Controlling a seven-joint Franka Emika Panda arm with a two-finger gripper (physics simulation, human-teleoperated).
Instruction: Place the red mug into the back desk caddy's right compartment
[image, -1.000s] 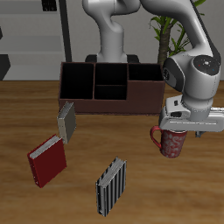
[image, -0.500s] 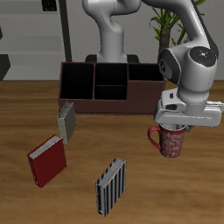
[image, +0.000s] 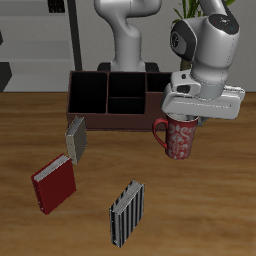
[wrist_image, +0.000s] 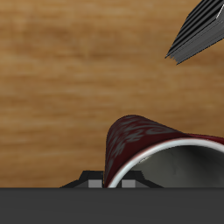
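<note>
We observe the gripper (image: 184, 118) clamped on the rim of the red mug (image: 178, 139), which hangs upright beneath it, clear of the surface (image: 200, 215). The mug's loop handle points away from the gripper body, toward the books. In the exterior view the mug shows just in front of the back desk caddy (image: 125, 101), overlapping the front wall of the right compartment (image: 165, 84); we cannot tell from that view how high the mug sits relative to the caddy's top edge.

In the wrist view, we see the red mug (wrist_image: 144, 144) close up, its white inside visible, with wood-grain surface (wrist_image: 70, 70) below it and the striped book (wrist_image: 199, 31) at the frame's edge.

On the surface, nearer the front edge, we note a red book (image: 53, 184), a grey book (image: 76, 138) and the striped book (image: 126, 211), all well apart from the mug.
</note>
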